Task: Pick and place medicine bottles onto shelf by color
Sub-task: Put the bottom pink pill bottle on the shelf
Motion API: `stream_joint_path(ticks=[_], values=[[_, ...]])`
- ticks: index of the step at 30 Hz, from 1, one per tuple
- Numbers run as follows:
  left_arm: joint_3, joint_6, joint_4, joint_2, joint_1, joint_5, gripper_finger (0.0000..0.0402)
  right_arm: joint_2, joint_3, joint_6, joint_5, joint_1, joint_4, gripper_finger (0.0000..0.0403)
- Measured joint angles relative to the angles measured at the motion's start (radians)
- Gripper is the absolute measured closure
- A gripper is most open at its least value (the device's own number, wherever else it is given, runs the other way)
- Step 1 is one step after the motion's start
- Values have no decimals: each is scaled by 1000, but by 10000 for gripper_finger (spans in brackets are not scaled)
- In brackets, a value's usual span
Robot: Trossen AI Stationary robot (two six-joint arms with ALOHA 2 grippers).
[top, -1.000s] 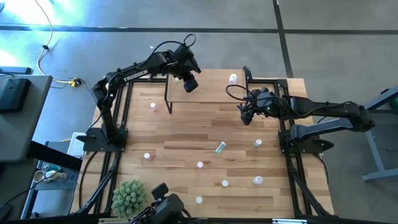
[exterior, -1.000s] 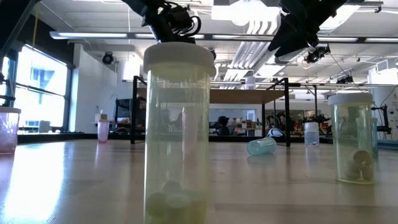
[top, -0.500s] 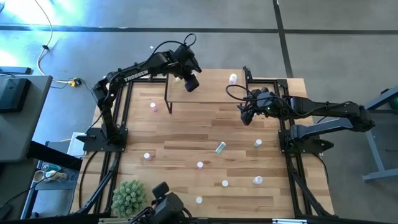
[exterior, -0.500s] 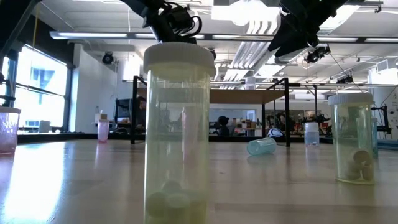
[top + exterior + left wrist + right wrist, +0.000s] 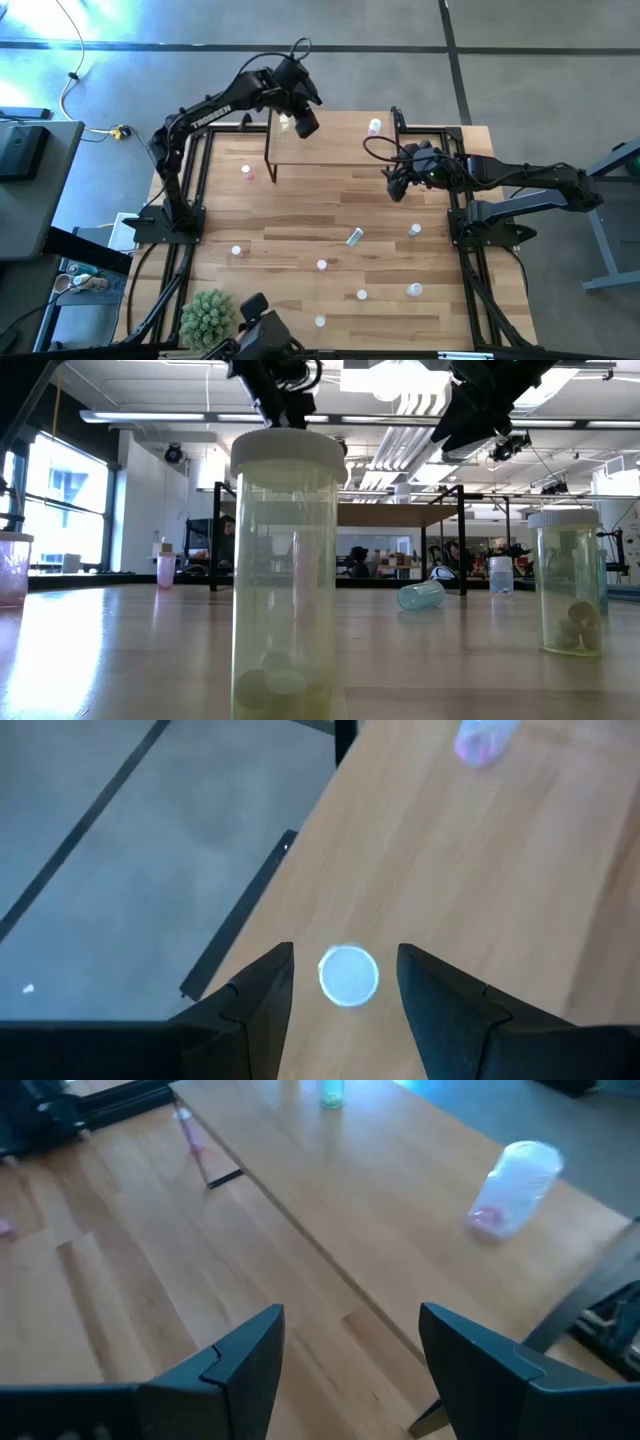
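One bottle (image 5: 348,975) between open left end effector (image 5: 345,982) fingers

Large light wood-plank tabletop (image 5: 300,210), boards running side to side, sitting on a grey concrete floor (image 5: 520,60) crossed by dark seam lines

Spiky green potted plant (image 5: 207,316) at the near left corner of the tabletop, just beside a black robot arm's end reaching in over the near edge

Grey cabinet (image 5: 30,190) off the table's left side; yellow cable connector (image 5: 122,130) on the floor near it

Low view: open workshop room behind, white ceiling light panel (image 5: 385,378) overhead, bright tall window (image 5: 55,510) on the left
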Motion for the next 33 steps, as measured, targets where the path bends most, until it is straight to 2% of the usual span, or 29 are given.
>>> stream_joint_path(ticks=[4, 9, 14, 21, 24, 30, 33], values=[[-5, 5, -24, -21, -23, 13, 231, 0, 0, 2, -73, 0, 0, 178], [-127, 8, 9, -61, -78, 98, 231, 0, 0, -6, -111, 26, 0, 178], [-320, -6, 174, -131, -162, 90, 231, 0, 0, -27, -113, 70, 0, 178], [-489, -47, 318, -249, -262, 74, 232, 0, 0, -22, -113, 121, 9, 178], [-572, -69, 433, -282, -302, 74, 232, 0, 0, 1, -114, 134, 9, 178], [-792, -123, 654, -299, -372, 47, 232, 8, 0, 46, -221, 158, 56, 178], [-879, -145, 786, -299, -404, 48, 232, 37, 0, 16, -233, 183, 129, 178]])
